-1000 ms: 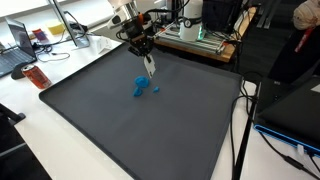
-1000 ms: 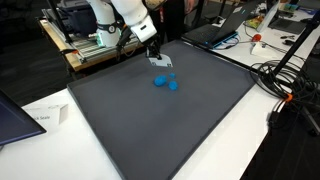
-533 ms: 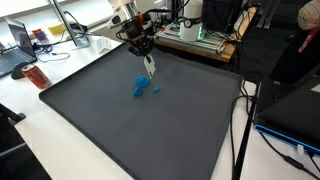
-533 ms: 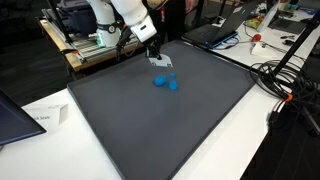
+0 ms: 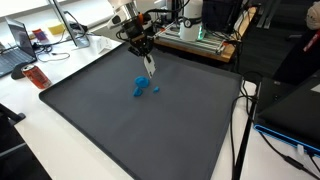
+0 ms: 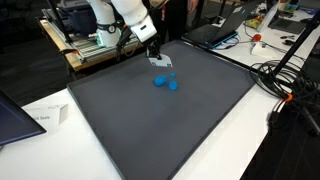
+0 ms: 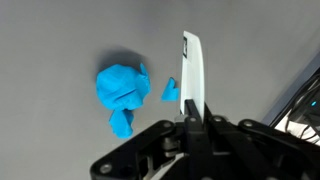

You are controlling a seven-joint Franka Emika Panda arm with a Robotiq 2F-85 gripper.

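1. Dark mat [image 5: 150, 135]: it covers the counter and gives you a flat, plain working bed.
2. Pincer [image 5: 147, 55]: it hangs over the mat's far part, pressed together on item 4.
3. Blue lump [image 7: 122, 88]: it lies on the mat, near the strip's free end.
4. White strip [image 7: 190, 70]: you have it pinched at one end, so the other end points down, apparently clear of the mat.
5. Small blue scrap [image 7: 171, 90]: it sits between lump and strip.

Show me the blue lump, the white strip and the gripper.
blue lump [image 7: 120, 88]: wrist view, middle of its bigger piece.
white strip [image 7: 190, 62]: wrist view, middle of its flat face.
gripper [image 5: 146, 53]: in an exterior view, between its fingertips.
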